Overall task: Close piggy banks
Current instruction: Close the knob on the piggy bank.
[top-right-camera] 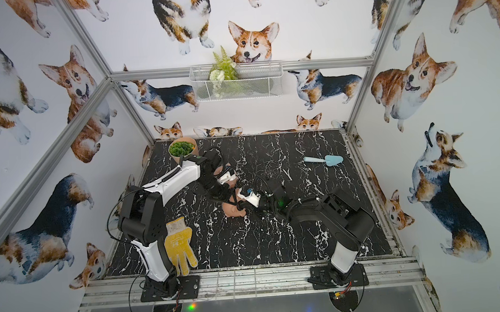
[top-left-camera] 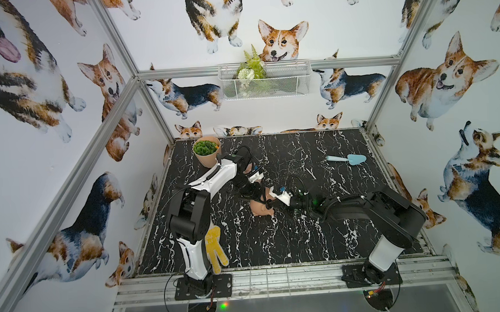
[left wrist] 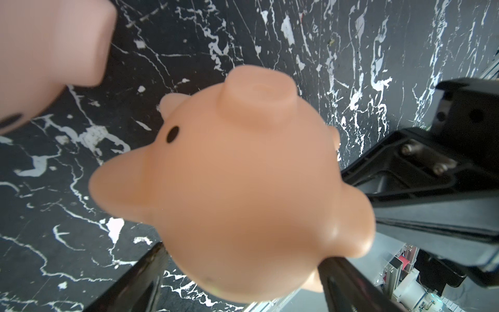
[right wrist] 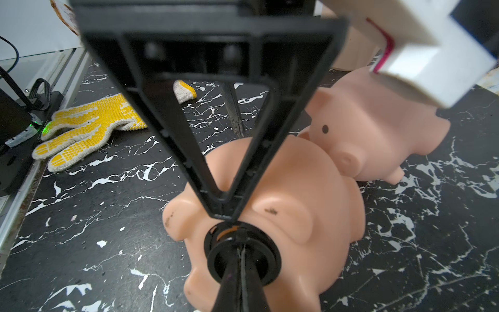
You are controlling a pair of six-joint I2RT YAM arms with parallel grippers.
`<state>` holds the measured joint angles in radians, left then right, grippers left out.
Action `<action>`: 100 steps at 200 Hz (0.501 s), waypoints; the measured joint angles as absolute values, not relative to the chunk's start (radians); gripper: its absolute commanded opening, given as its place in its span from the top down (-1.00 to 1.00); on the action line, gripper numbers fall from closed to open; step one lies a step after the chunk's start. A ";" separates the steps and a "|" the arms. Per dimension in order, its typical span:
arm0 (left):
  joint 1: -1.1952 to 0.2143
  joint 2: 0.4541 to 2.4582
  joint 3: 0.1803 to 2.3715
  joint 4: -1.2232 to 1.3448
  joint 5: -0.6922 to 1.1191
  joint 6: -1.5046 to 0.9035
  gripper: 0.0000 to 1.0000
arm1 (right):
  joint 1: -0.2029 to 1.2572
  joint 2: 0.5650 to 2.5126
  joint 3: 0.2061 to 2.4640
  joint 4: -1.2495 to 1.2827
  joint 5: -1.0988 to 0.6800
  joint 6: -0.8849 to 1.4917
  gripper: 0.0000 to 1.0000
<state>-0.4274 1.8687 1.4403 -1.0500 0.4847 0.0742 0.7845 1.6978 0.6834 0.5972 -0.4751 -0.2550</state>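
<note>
At the front-left corner of the black white-veined table (top-left-camera: pixel 304 241) lies a yellow-dotted knit glove (top-right-camera: pixel 179 246). Left of the table's middle, the darker tan-pink rounded plastic pig bank (right wrist: pixel 297 189) lies belly-out, the left gripper (left wrist: pixel 243 256) clamped partway across its body, while the right gripper (right wrist: pixel 239 243), jaws fully together, presses its tip on the round black belly plug (right wrist: pixel 213 254), which looks only partly seated: the pressing-in step, likely needing a firm, square push until flush. Just behind it sits the pale pink plastic pig bank (right wrist: pixel 378 129), belly hidden, and a ribbed peach plant pot (top-left-camera: pixel 207 157) stands in the far-left corner.
</note>
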 measured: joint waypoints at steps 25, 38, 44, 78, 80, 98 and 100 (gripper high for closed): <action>-0.427 1.869 1.440 -1.045 0.491 0.073 -0.74 | 0.785 1.701 0.686 0.595 -0.475 -0.261 1.00; -0.427 1.869 1.440 -1.045 0.492 0.072 -0.74 | 0.785 1.703 0.686 0.595 -0.476 -0.263 1.00; -0.427 1.869 1.440 -1.044 0.492 0.071 -0.74 | 0.785 1.704 0.687 0.595 -0.478 -0.263 1.00; -0.427 1.870 1.440 -1.044 0.494 0.071 -0.74 | 0.785 1.705 0.687 0.595 -0.479 -0.266 1.00; -0.427 1.870 1.440 -1.044 0.494 0.071 -0.74 | 0.785 1.705 0.687 0.595 -0.479 -0.266 1.00; -0.427 1.870 1.440 -1.044 0.495 0.071 -0.74 | 0.785 1.705 0.687 0.595 -0.478 -0.271 1.00; -0.427 1.870 1.440 -1.044 0.495 0.071 -0.74 | 0.785 1.705 0.687 0.595 -0.478 -0.271 1.00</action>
